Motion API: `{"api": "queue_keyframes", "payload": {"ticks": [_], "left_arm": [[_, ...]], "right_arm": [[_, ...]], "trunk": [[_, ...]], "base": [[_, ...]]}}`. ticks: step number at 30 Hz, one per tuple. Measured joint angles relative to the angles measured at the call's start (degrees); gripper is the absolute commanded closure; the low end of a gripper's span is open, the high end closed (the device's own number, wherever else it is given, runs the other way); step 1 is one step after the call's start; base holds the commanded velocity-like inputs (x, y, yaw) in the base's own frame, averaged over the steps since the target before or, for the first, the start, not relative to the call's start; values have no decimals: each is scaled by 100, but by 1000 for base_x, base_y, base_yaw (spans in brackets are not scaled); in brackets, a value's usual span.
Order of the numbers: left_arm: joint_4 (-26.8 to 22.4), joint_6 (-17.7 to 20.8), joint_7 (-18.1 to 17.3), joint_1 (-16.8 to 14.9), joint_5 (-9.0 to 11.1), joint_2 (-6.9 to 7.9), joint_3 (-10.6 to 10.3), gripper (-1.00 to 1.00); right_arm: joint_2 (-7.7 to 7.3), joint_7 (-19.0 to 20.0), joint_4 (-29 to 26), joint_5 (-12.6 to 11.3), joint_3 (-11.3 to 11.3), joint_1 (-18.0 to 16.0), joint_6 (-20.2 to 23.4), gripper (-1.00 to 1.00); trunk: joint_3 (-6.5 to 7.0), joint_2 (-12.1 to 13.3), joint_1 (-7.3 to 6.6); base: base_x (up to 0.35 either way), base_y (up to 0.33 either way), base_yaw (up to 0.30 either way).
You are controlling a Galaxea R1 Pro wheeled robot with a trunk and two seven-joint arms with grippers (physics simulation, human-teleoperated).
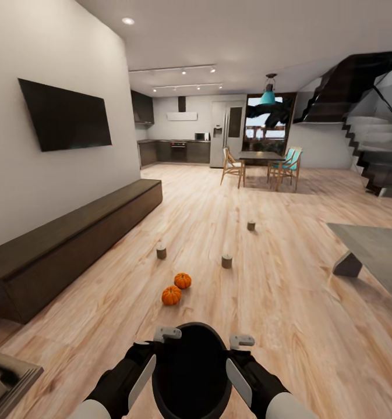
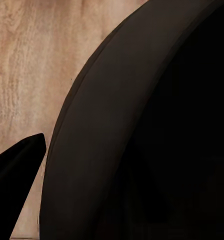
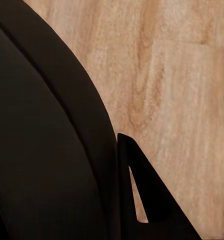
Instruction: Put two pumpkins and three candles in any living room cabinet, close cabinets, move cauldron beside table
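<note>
**Cauldron carried between both arms, living room ahead**

Head view: black cauldron (image 1: 191, 366) sits low and centred, directly in front of the trunk, mouth up, interior dark. Left pincer (image 1: 167, 334) is at its left rim, right pincer (image 1: 242, 341) at its right rim, both arms pressed in against the sides. Pale fingertips show just over the rim on each side.

Left wrist view: cauldron wall (image 2: 142, 140) curves across most of the frame; one dark finger (image 2: 17, 170) lies outside the wall over the floor (image 2: 27, 60). The other finger is hidden, so I cannot tell whether this pincer is clenched on the rim or loose.

Right wrist view: same arrangement. Cauldron wall (image 3: 47, 140), one dark finger (image 3: 142, 195) touching or just beside its outer face, floor (image 3: 182, 75) beyond. Grip state cannot be told here either.

On the wood floor (image 1: 289, 302) ahead: two orange pumpkins, the nearer one (image 1: 171, 295) and the farther one (image 1: 183, 280), just beside each other. Beyond them three short grey-brown candles, upright: left (image 1: 161, 251), middle (image 1: 226, 261), far (image 1: 251, 225), well apart from each other.

Cabinet (image 1: 73, 238): long, low, dark brown, along the left wall under a wall-mounted TV (image 1: 64, 115). Fronts appear shut.

Right edge: corner of a grey coffee table (image 1: 373, 250). Far back: kitchen units, dining table with chairs (image 1: 265, 163), dark staircase (image 1: 370, 134) at right.
</note>
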Motion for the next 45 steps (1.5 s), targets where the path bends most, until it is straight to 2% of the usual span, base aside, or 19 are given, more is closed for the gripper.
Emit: {"api": "queue_keyframes", "payload": {"ticks": [45], "left_arm": [[0,-1,2,0,5,0,-1,100]], "right_arm": [[0,2,0,4,-2,0,1,100]], "trunk": [[0,0,0]], "base": [[-280,-1,-257]]}}
